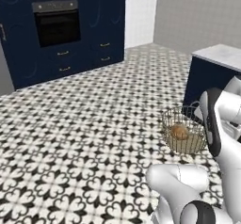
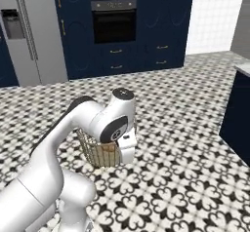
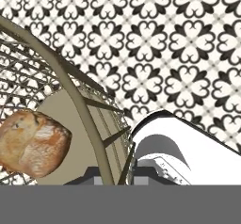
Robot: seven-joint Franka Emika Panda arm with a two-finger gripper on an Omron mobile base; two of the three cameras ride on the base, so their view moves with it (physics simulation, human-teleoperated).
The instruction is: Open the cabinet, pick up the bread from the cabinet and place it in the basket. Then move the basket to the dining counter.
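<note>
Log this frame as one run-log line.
phase: carrying basket | tool: shut on basket rim | bread: in basket | basket: held above tiled floor | dining counter: ahead right

A home kitchen: built-in oven (image 2: 114,25), steel fridge (image 2: 29,33), navy cabinets (image 1: 106,25), patterned tile floor (image 1: 70,124).

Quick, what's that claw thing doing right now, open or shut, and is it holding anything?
Gripper: shut on the rim of the basket, with the bread inside it.
</note>
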